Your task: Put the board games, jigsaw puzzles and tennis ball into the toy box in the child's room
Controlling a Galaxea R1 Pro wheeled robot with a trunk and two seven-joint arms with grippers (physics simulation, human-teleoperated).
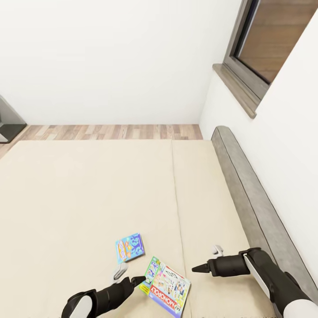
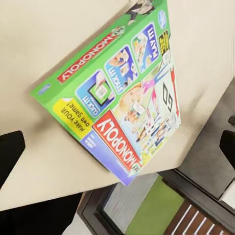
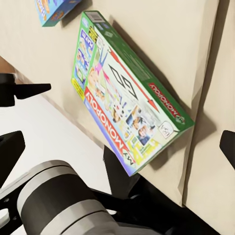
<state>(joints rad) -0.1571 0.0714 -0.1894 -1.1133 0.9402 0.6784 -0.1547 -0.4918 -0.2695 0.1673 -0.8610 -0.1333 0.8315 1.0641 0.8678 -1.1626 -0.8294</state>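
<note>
Two games are lying on the bed (image 1: 88, 194): Monopoly box (image 1: 165, 286) between both gaping pincers, left (image 1: 128, 274), right (image 1: 207, 260); blue box (image 1: 130, 247) beyond left pincer. Wrist views are showing "MY MONOPOLY".

arms: black forearms, white upper shells | left gripper (image 1: 126, 274): black fingers, black tip

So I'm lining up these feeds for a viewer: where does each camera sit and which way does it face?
Head view: on the robot's head, looking forward and down over the bed; both arms show, left tool by the Monopoly box, right tool to its right.
Left wrist view: near the left tool, facing the Monopoly box; dark fingertips at the frame edges.
Right wrist view: near the right tool, facing the same box and the left arm.
Shared: all three show the Monopoly box; head and right wrist also show the blue game box.
</note>
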